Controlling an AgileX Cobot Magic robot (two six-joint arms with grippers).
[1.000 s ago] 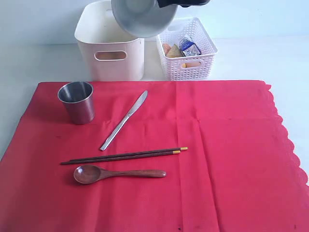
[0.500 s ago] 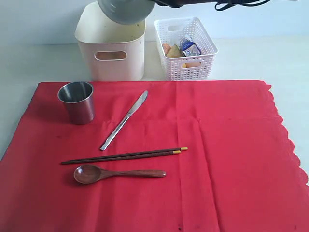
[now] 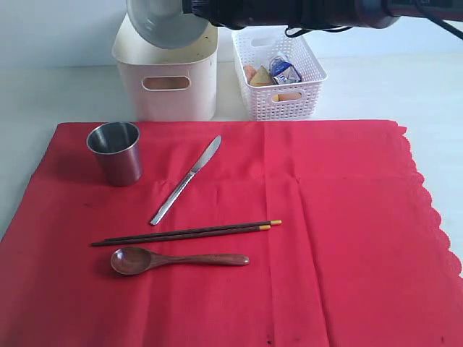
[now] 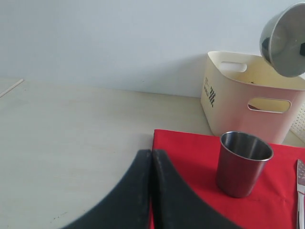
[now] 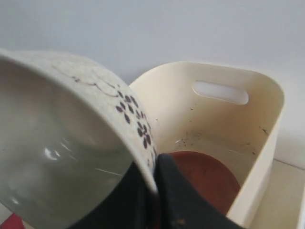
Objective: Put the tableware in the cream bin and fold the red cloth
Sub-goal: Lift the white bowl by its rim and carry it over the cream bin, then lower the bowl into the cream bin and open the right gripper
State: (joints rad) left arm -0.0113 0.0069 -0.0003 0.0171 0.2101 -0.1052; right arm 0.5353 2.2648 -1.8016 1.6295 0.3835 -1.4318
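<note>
plate (image 5: 205, 176) in cream bin (image 3: 166, 87) | right fingers (image 5: 176, 200) clamping bowl (image 3: 163, 22), upper left | left fingers (image 4: 133, 195) closed, empty | cup (image 3: 116, 152), knife (image 3: 187, 179), chopsticks (image 3: 184, 233), spoon (image 3: 177, 259), red cloth (image 3: 347, 231) waiting

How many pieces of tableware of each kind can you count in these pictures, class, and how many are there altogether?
Cup: 1
Knife: 1
Chopsticks: 2
Spoon: 1
Bowl: 1
Plate, inside the bin: 1
Total: 7
</note>
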